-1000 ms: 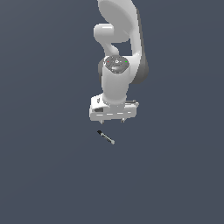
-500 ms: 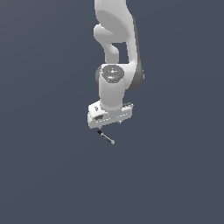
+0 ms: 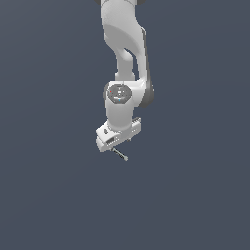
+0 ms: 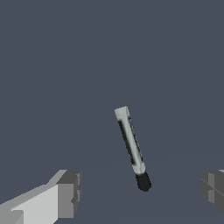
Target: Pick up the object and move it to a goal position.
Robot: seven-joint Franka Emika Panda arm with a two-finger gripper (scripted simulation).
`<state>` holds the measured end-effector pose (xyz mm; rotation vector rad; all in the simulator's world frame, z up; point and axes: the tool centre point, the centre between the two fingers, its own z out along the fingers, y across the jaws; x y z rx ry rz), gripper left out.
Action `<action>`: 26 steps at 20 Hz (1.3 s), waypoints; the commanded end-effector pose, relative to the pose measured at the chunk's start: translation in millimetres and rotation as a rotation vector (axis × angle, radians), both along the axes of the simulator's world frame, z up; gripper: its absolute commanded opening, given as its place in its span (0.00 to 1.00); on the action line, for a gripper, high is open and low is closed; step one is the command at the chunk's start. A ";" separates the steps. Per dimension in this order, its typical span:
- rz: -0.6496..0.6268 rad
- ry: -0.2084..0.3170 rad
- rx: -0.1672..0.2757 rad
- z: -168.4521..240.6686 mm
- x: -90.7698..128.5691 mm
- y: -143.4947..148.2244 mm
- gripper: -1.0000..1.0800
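The object is a tiny thin rod (image 3: 120,155), light grey-white along most of its length and black at one end, lying on the flat dark grey floor. In the wrist view the rod (image 4: 132,148) lies between my two fingers, nearer neither pad, with its black end toward the camera. My gripper (image 4: 140,192) is open and empty, with one grey fingertip (image 4: 70,192) on one side and the other fingertip (image 4: 214,188) on the far side. In the exterior view the white gripper body (image 3: 117,136) sits low, just above the rod, covering part of it.
The white arm (image 3: 124,53) rises from the gripper toward the top of the exterior view. The floor (image 3: 195,195) is a plain dark grey surface with nothing else on it in view.
The gripper has come down toward the rod over the last second. The rod has stayed where it lay.
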<state>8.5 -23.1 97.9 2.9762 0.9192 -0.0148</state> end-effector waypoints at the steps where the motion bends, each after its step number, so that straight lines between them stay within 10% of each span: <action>1: 0.067 0.002 0.005 -8.4 0.5 -3.1 0.96; 26: 0.301 0.004 0.028 -47.1 0.9 -13.5 0.96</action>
